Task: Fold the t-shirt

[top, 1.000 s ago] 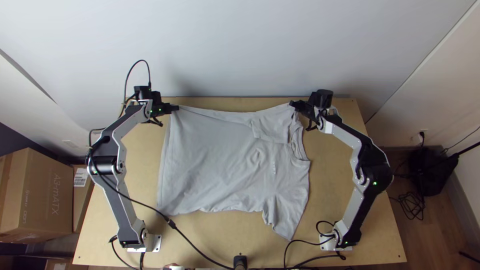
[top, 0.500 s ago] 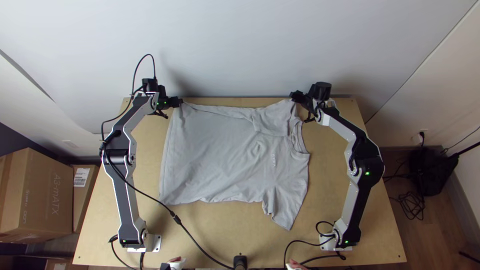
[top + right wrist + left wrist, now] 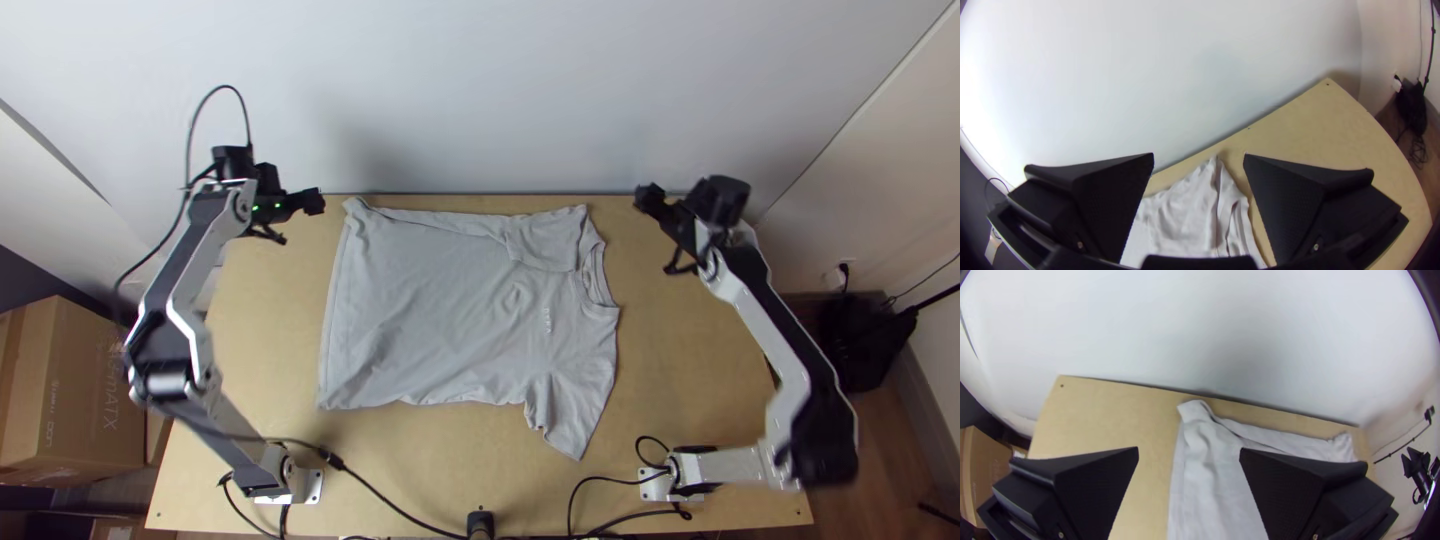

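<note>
The light grey t-shirt [image 3: 430, 310] lies spread on the table, its neck to the right and one sleeve pointing toward the near edge. Its far long side is turned over in a narrow strip, and the far sleeve lies on the shirt. My left gripper [image 3: 316, 202] is left of the shirt's far left corner, apart from it; in the left wrist view, the left gripper [image 3: 1189, 457] stands open. Beyond the neck side, to the right, is my right gripper [image 3: 645, 195]; in the right wrist view, the right gripper [image 3: 1199, 162] is open too, with the shirt [image 3: 1180, 225] beyond its fingers.
Bare wood of the table [image 3: 690, 350] shows on the right and along the near edge. A wall [image 3: 480, 90] rises behind the far edge. Black cables [image 3: 390, 495] run over the near part. Cardboard boxes [image 3: 70, 400] stand off the left side.
Both grippers have let go of the shirt's far corners and moved outward, left and right. Earlier the far edge was pulled toward the back and lowered; the shirt now lies still.
</note>
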Motion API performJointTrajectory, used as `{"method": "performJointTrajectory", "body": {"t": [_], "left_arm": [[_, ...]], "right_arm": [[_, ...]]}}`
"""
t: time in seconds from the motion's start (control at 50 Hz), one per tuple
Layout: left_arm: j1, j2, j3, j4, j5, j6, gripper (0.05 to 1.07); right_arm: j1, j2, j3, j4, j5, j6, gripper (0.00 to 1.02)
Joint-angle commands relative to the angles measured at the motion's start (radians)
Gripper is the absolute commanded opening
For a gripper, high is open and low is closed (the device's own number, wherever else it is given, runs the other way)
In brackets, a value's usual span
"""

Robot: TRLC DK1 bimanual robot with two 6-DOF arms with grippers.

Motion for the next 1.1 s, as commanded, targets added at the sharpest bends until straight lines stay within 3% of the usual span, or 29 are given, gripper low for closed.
{"method": "performJointTrajectory", "body": {"t": [0.0,0.18,0.34,0.54,0.58,0.66,0.7,1.08], "left_arm": [[-0.004,-0.205,-0.164,-0.004,0.019,0.049,1.03],[0.015,-0.483,-0.342,-0.077,0.042,0.107,1.02],[0.036,-0.610,-0.377,-0.190,0.046,0.160,1.01],[0.053,-0.659,-0.446,-0.239,0.049,0.195,1.01],[0.048,-0.664,-0.457,-0.236,0.048,0.198,1.01],[0.032,-0.673,-0.456,-0.236,0.049,0.196,1.01],[0.025,-0.673,-0.452,-0.236,0.049,0.195,1.01],[-0.045,-0.662,-0.448,-0.238,0.026,0.190,1.01]], "right_arm": [[0.019,-0.175,-0.128,-0.113,0.000,0.016,0.82],[0.033,-0.396,-0.280,-0.347,-0.013,-0.015,0.82],[0.007,-0.429,-0.340,-0.635,-0.016,0.028,0.83],[-0.001,-0.425,-0.407,-0.816,-0.165,0.016,0.86],[-0.001,-0.409,-0.423,-0.834,-0.181,0.014,0.85],[0.004,-0.386,-0.458,-0.834,-0.184,0.000,0.58],[0.004,-0.383,-0.473,-0.834,-0.184,-0.006,0.51],[0.040,-0.248,-0.524,-0.732,-0.204,-0.052,0.57]]}}
